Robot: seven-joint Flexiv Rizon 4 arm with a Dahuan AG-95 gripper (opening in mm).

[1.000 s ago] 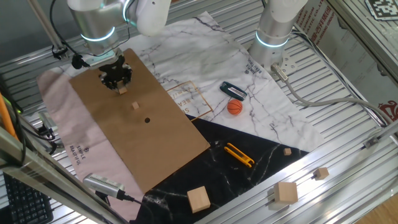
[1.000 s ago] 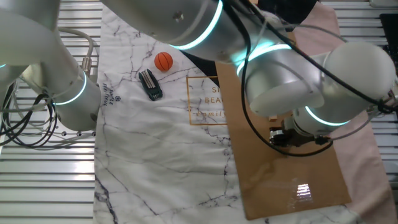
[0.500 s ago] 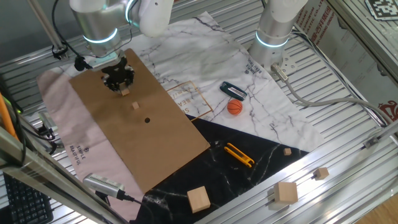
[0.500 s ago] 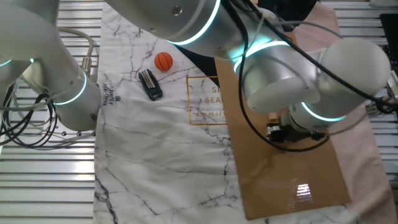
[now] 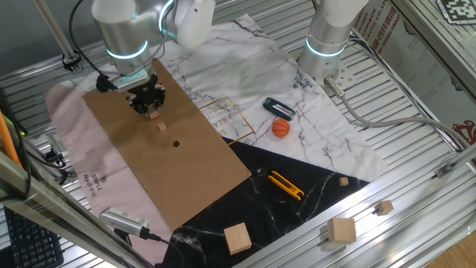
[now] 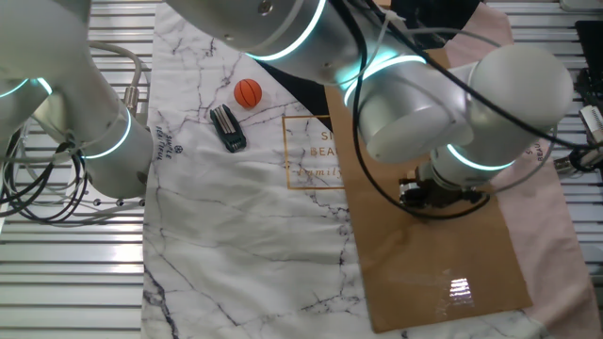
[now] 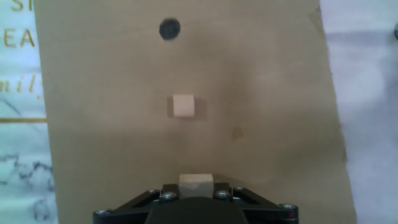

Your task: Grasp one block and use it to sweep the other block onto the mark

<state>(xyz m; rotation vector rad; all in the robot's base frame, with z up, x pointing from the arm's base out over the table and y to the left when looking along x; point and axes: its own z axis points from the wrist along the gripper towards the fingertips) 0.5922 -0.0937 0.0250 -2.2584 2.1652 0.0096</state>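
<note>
We see brown cardboard (image 5: 160, 141) on cloth over a slatted table (image 5: 416, 156). Our gripper (image 7: 196, 186) clamps one block (image 7: 196, 182); the other block (image 7: 183, 106) lies ahead, apparently untouched, the mark (image 7: 169, 28) beyond it, bare cardboard all around.

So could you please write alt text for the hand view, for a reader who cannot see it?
The gripper holds a tiny tan wooden cube at the bottom edge, over brown cardboard. A matching cube lies ahead of it, with a round black dot beyond.
</note>
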